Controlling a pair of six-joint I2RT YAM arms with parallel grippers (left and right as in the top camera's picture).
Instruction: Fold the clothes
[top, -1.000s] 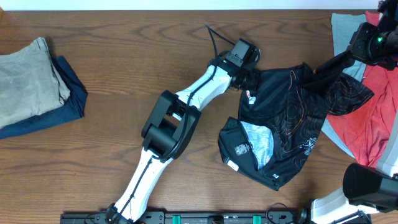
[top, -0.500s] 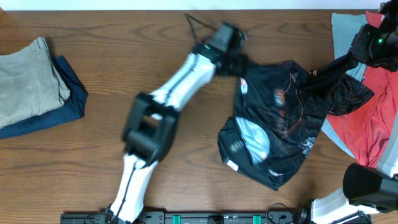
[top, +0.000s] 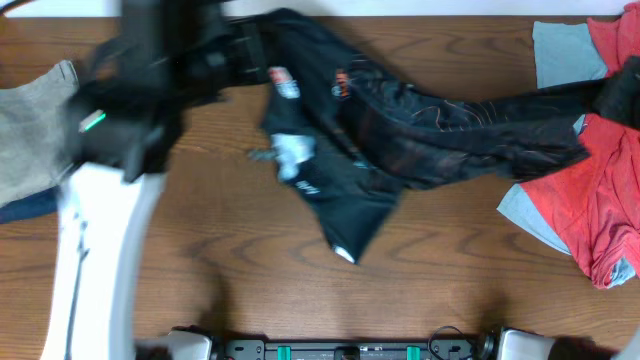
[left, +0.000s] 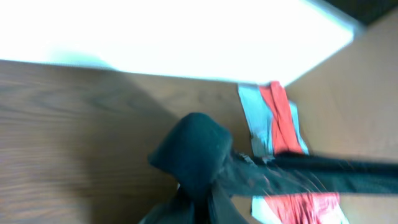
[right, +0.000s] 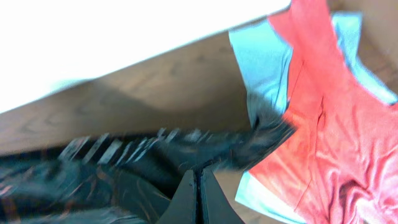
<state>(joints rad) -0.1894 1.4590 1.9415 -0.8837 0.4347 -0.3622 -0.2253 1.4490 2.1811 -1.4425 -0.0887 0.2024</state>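
At the left edge of the counter (top: 200, 250) you have a folded pile (top: 35, 140), beige on top of navy. Your left arm is raised close to the overhead camera and blurred. The left end effector (top: 232, 52) is over the far left part of the counter, and it looks clamped on one end of the jersey (top: 400, 140), though the blur makes that hard to confirm. In the left wrist view, black fabric bunches just past the fingers. The jersey is pulled into a long band across the far side of the counter toward the right. A loose flap droops toward the near side at the middle. At the right end, your right end effector (right: 198, 182) has its fingers pressed together on the jersey's other end, above a red garment (top: 590, 190) that lies on a light blue garment (top: 555, 55).
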